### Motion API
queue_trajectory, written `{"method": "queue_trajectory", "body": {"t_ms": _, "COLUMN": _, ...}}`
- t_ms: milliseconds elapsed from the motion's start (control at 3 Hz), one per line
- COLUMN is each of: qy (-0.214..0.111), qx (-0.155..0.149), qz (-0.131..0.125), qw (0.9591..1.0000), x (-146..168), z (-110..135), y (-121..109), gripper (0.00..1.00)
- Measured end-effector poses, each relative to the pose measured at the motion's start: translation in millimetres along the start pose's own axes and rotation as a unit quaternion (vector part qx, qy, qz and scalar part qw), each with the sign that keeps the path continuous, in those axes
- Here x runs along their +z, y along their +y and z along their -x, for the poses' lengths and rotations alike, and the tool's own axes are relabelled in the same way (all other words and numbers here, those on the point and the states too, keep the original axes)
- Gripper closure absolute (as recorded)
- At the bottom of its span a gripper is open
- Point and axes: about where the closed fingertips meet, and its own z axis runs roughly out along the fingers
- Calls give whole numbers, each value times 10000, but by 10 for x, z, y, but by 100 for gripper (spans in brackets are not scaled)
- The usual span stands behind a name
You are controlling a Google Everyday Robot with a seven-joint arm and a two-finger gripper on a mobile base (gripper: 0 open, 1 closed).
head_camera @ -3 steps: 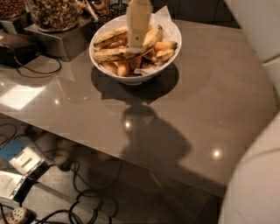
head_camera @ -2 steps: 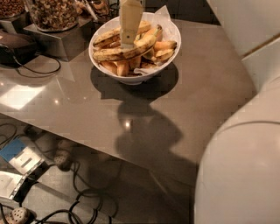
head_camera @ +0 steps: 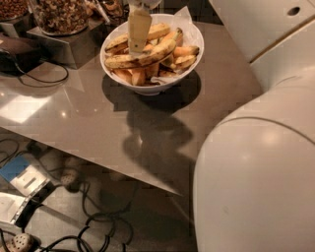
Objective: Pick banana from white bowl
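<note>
Nearest, the robot's smooth white body (head_camera: 256, 187) fills the lower right of the frame and is cut off by its right and bottom edges. It also hides that corner of the table. At lower left, dark cables (head_camera: 83, 231) loop over the floor beside a blue-and-white flat item (head_camera: 19, 177) that is too dim to identify.

The glossy grey table (head_camera: 98, 118) carries soft reflections and a broad shadow below the white bowl (head_camera: 147, 88), which stands at upper centre. The bowl is round, shiny and sloping-sided, and white paper (head_camera: 186, 17) sticks up at its far rim.

The banana (head_camera: 150, 56) lies across the front of the bowl, on top of the other fruit. It is long, curved and dull yellow with brown freckles, and its dark tip is at the upper right end. Orange-yellow pieces (head_camera: 184, 51) sit to its right, partly buried.

The gripper (head_camera: 138, 44) comes straight down from the top edge, where its upper part is cut off. Only one flat beige blade shows, so I cannot tell whether the gripper is spread or closed. The blade's lower end meets the banana's upper edge near mid-length, but actual contact is unclear.

Farthest, at upper left, clear jars of brown nuts (head_camera: 59, 15) stand on a dark metal stand (head_camera: 64, 47) and are cropped by the frame.
</note>
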Motion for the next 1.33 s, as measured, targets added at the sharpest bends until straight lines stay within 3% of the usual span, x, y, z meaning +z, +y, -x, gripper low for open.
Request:
{"method": "queue_trajectory", "body": {"t_ms": 333, "qy": 57, "qx": 62, "qz": 226, "qw": 9997, "x": 183, "z": -7, "y": 61, "gripper": 29}}
{"method": "queue_trajectory", "body": {"t_ms": 667, "qy": 170, "qx": 88, "qz": 401, "qw": 9990, "x": 334, "z": -44, "y": 124, "gripper": 37}}
{"method": "queue_trajectory", "body": {"t_ms": 1000, "qy": 284, "qx": 84, "qz": 484, "qw": 9984, "x": 436, "z": -70, "y": 138, "gripper": 45}}
{"method": "queue_trajectory", "body": {"t_ms": 1333, "qy": 378, "qx": 118, "qz": 496, "qw": 9980, "x": 485, "z": -140, "y": 105, "gripper": 43}}
